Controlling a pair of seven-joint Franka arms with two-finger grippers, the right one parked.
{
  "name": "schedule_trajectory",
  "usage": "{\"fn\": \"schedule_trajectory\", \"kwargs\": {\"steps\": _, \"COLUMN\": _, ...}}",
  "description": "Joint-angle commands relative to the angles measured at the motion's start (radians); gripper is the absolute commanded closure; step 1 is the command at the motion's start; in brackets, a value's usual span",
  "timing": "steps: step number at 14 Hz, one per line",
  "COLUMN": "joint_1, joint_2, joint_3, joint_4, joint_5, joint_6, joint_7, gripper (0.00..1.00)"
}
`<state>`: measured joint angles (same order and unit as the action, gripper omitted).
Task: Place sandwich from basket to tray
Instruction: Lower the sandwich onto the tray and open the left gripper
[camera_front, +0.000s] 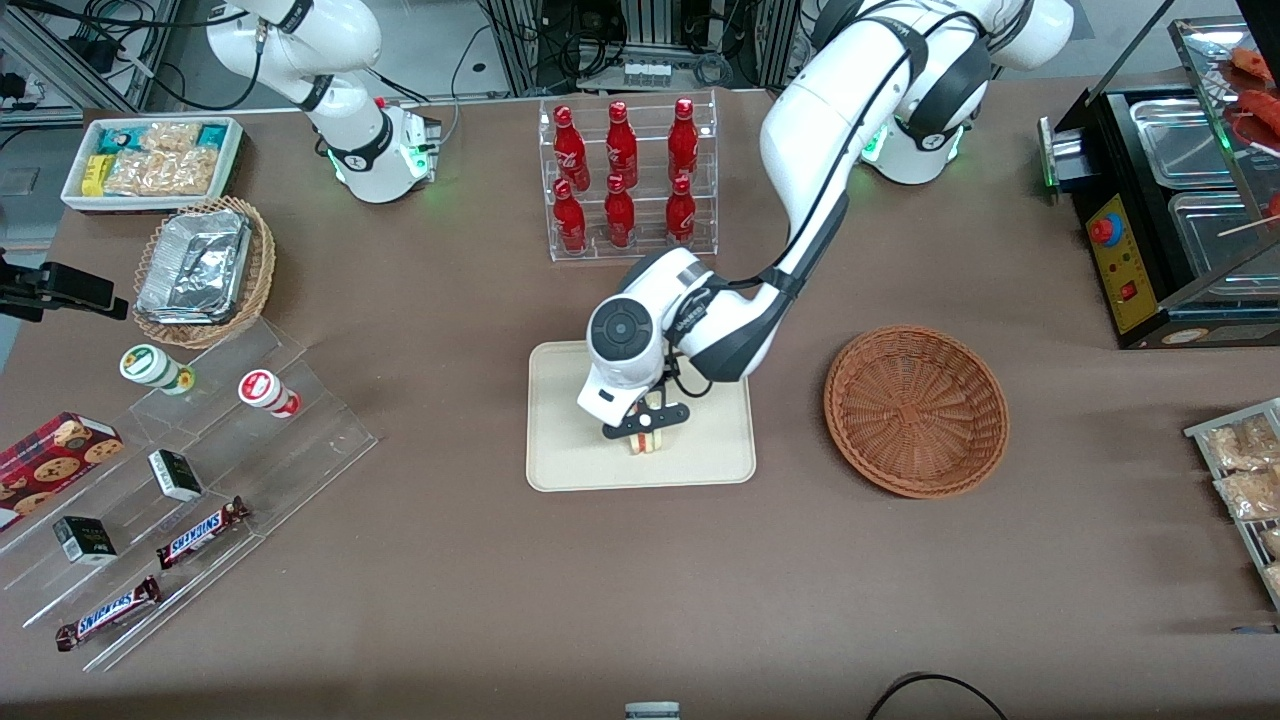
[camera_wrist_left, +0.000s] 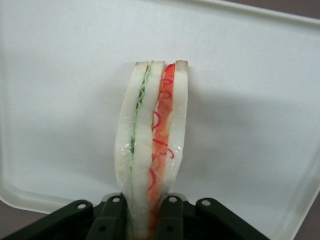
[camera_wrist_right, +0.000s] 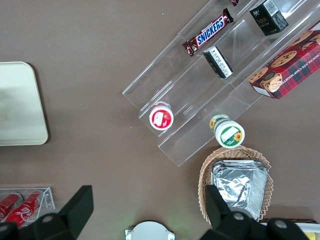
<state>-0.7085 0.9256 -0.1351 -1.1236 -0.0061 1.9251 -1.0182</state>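
Note:
My left gripper hangs low over the cream tray, shut on the sandwich. In the left wrist view the sandwich stands on edge between the black fingers, showing pale bread with green, orange and red filling, wrapped in clear film. The tray fills the background under it. I cannot tell whether the sandwich touches the tray. The reddish-brown wicker basket lies beside the tray toward the working arm's end of the table, with nothing in it.
A clear rack of red bottles stands farther from the front camera than the tray. Toward the parked arm's end are acrylic steps with snacks, a tan wicker basket of foil trays and a white bin. A black food warmer stands at the working arm's end.

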Motion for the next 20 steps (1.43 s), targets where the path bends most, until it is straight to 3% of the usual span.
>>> {"fn": "schedule_trajectory", "kwargs": {"steps": 1, "joint_1": -0.019, "joint_2": 0.027, "joint_3": 0.008, "joint_4": 0.054, "joint_5": -0.006, "joint_6": -0.029, "joint_7": -0.036, "gripper": 1.00}}
{"fn": "schedule_trajectory", "kwargs": {"steps": 4, "joint_1": -0.017, "joint_2": 0.038, "joint_3": 0.008, "joint_4": 0.054, "joint_5": -0.006, "joint_6": -0.011, "joint_7": -0.034, "gripper": 1.00}}
{"fn": "schedule_trajectory", "kwargs": {"steps": 5, "joint_1": -0.016, "joint_2": 0.038, "joint_3": 0.008, "joint_4": 0.048, "joint_5": -0.006, "joint_6": 0.004, "joint_7": -0.034, "gripper": 0.71}}
{"fn": "schedule_trajectory", "kwargs": {"steps": 6, "joint_1": -0.016, "joint_2": 0.038, "joint_3": 0.008, "joint_4": 0.045, "joint_5": -0.005, "joint_6": 0.009, "joint_7": -0.030, "gripper": 0.01}}
{"fn": "schedule_trajectory", "kwargs": {"steps": 11, "joint_1": -0.009, "joint_2": -0.010, "joint_3": 0.012, "joint_4": 0.045, "joint_5": 0.000, "joint_6": -0.002, "joint_7": -0.025, "gripper": 0.00}}
{"fn": "schedule_trajectory", "kwargs": {"steps": 16, "joint_1": 0.004, "joint_2": -0.158, "joint_3": 0.019, "joint_4": 0.047, "joint_5": 0.005, "joint_6": -0.054, "joint_7": -0.020, "gripper": 0.00}}
{"fn": "schedule_trajectory", "kwargs": {"steps": 20, "joint_1": 0.093, "joint_2": -0.212, "joint_3": 0.017, "joint_4": 0.045, "joint_5": -0.003, "joint_6": -0.096, "joint_7": 0.016, "gripper": 0.00}}
